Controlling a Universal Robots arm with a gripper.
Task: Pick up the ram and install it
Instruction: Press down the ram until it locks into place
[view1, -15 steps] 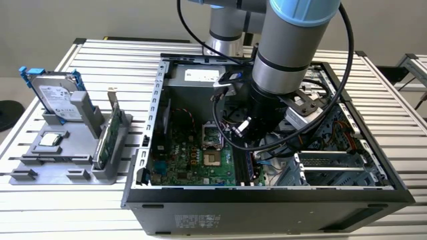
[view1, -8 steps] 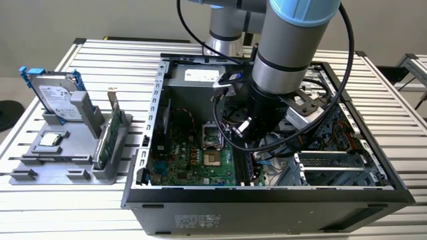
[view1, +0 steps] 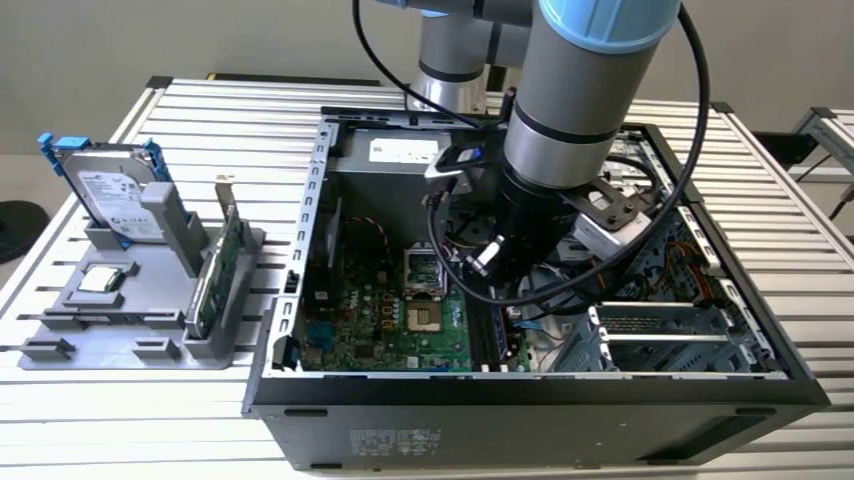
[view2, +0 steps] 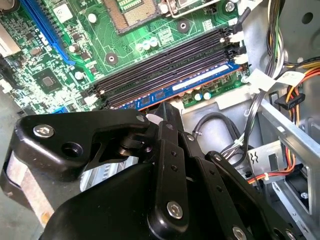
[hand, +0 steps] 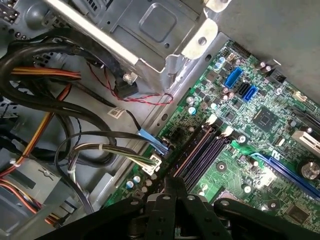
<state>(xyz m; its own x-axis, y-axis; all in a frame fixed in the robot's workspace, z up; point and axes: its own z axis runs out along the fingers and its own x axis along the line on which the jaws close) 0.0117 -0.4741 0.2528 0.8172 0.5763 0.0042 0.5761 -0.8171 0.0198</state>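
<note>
The ram (view2: 200, 80) seemed to be the thin, dark, blue-tinged strip lying in the memory slot nearest the motherboard's (view2: 60, 75) edge, beside three empty black slots. The gripper (view2: 167, 107) hung low over that slot's end, inside the computer case (view1: 534, 385); whether it gripped the stick or stood loose could not be told. Seating looked to be the step in hand, calling for a straight, even press.

Silver-grey cylindrical arm (view1: 567, 110) with a light-blue cap at 12 o'clock and black rings at the joints. Black cables (view1: 461, 215) looped alongside, from 10 down to 6 o'clock. Matte black gripper (view2: 165, 200) linkage, studded with silver hex screws (view2: 44, 131).
</note>
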